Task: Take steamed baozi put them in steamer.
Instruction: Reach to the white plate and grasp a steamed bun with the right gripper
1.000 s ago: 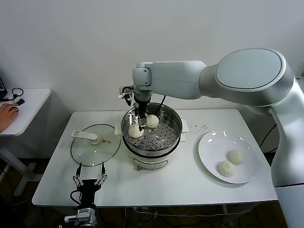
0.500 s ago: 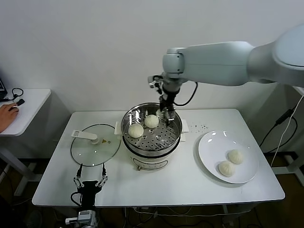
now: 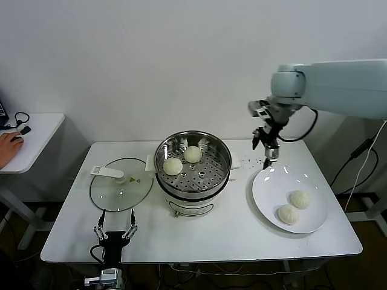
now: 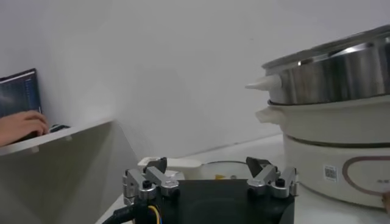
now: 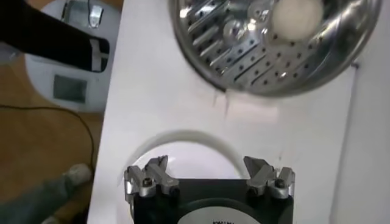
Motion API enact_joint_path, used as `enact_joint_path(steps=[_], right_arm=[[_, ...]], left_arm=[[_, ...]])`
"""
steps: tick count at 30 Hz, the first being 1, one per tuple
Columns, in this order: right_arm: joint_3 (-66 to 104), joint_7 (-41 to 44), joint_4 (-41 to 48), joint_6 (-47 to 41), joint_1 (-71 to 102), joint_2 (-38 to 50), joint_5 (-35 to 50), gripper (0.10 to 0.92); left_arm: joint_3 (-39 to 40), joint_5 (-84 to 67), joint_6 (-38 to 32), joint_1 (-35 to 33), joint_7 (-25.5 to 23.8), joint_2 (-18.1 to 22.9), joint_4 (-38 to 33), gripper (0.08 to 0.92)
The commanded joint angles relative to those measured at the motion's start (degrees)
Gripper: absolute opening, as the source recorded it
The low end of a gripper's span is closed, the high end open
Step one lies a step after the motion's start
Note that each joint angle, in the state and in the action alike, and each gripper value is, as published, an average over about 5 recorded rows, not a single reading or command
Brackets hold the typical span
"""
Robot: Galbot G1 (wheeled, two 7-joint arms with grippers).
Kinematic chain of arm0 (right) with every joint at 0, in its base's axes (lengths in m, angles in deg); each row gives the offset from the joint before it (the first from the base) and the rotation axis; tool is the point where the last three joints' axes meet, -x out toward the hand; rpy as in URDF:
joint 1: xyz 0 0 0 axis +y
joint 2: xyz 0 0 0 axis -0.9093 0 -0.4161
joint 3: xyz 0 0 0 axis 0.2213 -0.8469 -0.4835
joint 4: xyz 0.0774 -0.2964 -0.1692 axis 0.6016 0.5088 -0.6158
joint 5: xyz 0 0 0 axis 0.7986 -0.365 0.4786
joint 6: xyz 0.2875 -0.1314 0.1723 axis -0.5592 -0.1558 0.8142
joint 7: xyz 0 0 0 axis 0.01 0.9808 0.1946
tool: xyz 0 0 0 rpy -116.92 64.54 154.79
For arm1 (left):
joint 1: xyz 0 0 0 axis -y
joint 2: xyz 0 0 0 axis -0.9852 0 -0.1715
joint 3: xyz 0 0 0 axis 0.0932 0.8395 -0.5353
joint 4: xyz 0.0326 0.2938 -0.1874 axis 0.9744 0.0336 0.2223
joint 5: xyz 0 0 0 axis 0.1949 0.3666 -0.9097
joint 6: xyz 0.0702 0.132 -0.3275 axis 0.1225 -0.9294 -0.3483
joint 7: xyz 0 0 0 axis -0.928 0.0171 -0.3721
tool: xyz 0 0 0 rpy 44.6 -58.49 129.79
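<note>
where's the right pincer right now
In the head view, the right pincer hangs open and empty over the table's right side, between the steamer and the white plate.

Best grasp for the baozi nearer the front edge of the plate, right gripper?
Come straight down with the open right gripper and pinch that baozi across its round sides, below the pleats. It sits upright on the flat plate, right next to its neighbour.

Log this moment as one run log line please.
right gripper: open, empty, above plate edge | steamer: two baozi | plate: two baozi | left gripper: open, parked
</note>
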Motion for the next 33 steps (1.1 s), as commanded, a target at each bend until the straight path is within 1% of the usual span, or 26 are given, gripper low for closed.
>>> enact_joint_path(steps=[1,8,16,25,33], right_arm=[[-1.47,0.59,-5.04,2.47,2.57,13.09,-9.08,0.823],[2.93,-0.21,-5.26,2.7,10.05,17.67,-13.65,0.823],[11.32,-1.67,-1.73,2.51,20.93,21.03,-19.61,0.823],[20.7,-2.84,2.31,2.01,31.48,22.2,-23.06,0.823],[25.15,-3.4,3.8,1.62,35.63,22.56,-24.87,0.823]], left_arm=[[-0.02,0.59,-0.12,-0.13,0.1,2.8,0.15,0.823],[-0.1,1.33,-0.28,-0.43,0.28,2.8,0.16,0.823],[-0.21,2.15,-0.26,-0.63,0.48,2.8,-0.12,0.823],[-0.29,2.87,-0.32,-0.69,0.63,2.8,-0.03,0.823],[-0.36,2.92,-0.25,-0.64,0.69,2.8,0.03,0.823]])
